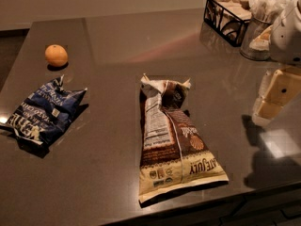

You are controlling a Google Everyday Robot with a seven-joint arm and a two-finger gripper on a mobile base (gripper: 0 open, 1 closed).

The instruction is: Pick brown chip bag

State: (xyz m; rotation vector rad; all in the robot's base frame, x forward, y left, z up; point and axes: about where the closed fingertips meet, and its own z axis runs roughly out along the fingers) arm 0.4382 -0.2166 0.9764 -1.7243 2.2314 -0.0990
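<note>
The brown chip bag [174,140], long, flat, brown-and-cream, lies centre frame, left of my end effector [274,98]; open or closed, I can't tell.

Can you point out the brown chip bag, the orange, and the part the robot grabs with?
brown chip bag [178,142]: camera view, middle of its brown panel.
orange [56,55]: camera view, centre of the fruit.
end effector [275,100]: camera view, far right of the scene, on its cream-coloured tip.

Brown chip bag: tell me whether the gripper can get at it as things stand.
Probably yes. The gripper hangs over the counter's right side, apart from the brown chip bag, which lies flat in the open. Nothing stands between them; the blue bag and the orange lie on its other side.
</note>
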